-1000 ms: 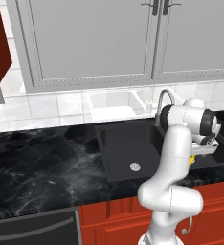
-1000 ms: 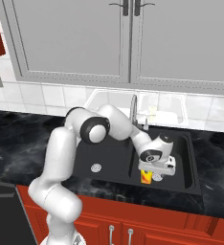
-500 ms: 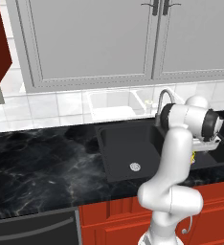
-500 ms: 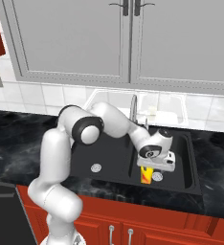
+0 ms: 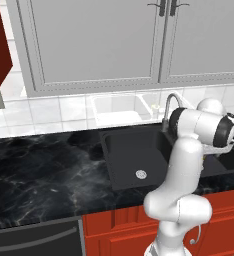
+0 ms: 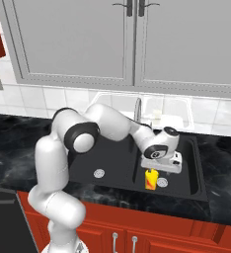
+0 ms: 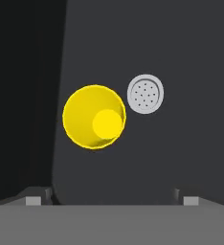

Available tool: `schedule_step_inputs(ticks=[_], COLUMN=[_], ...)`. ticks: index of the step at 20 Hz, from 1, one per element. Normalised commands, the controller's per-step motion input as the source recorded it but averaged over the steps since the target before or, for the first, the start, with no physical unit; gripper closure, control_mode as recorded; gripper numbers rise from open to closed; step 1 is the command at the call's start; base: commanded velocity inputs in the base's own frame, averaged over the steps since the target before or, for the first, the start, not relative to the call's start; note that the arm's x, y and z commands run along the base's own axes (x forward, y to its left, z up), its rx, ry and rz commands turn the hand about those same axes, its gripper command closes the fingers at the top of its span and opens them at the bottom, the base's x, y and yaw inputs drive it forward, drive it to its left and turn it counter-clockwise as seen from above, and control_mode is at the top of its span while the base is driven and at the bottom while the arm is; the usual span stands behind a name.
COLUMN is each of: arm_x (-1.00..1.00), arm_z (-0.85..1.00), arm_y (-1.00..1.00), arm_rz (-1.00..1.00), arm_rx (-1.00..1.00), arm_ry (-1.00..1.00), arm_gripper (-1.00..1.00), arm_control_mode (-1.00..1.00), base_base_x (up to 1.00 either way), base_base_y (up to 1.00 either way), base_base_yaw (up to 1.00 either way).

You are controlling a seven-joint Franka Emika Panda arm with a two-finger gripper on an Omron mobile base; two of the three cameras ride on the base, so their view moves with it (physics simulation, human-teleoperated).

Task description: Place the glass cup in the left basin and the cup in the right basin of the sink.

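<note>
The yellow cup (image 6: 150, 179) stands upright on the floor of the narrower right basin (image 6: 182, 165), beside its silver drain (image 6: 162, 182). In the hand view I look straight down into the cup (image 7: 94, 117), with the drain (image 7: 145, 94) just past it. My gripper (image 6: 160, 170) hangs a little above the cup, open and holding nothing. Its two tips (image 7: 112, 198) stand wide apart, clear of the cup. The wider left basin (image 6: 112, 158) holds only its drain (image 6: 99, 173). The glass cup stands behind the sink, beside the faucet.
A curved chrome faucet (image 6: 137, 111) rises behind the sink's centre divider (image 6: 136, 165). Black marble counter (image 5: 44, 170) runs to the left of the sink. Grey wall cabinets (image 6: 132, 39) hang above, and red base cabinets (image 6: 137, 237) sit below.
The hand has risen slightly above the yellow cup, which stays in place on the right basin's floor. The jaws remain open.
</note>
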Motion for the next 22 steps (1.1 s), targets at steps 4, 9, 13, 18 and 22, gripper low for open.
schedule_step_inputs(ticks=[4,9,13,18,22], arm_x=[-0.22,-0.27,-0.20,-0.16,-0.17], arm_z=[0.36,0.34,0.36,0.39,0.39], arm_y=[0.00,0.02,0.07,0.13,0.15], arm_rz=[-0.01,-0.04,-0.02,-0.02,0.00], arm_rx=[0.00,0.00,0.00,0.00,0.00], arm_ry=[0.03,0.09,0.14,0.13,0.03], arm_gripper=[-1.00,-1.00,-1.00,-1.00,-1.00], arm_control_mode=[-1.00,-1.00,-1.00,-1.00,-1.00], base_base_x=[0.00,0.00,0.00,0.00,0.00], base_base_y=[0.00,0.00,0.00,0.00,0.00], base_base_yaw=[0.00,0.00,0.00,0.00,0.00])
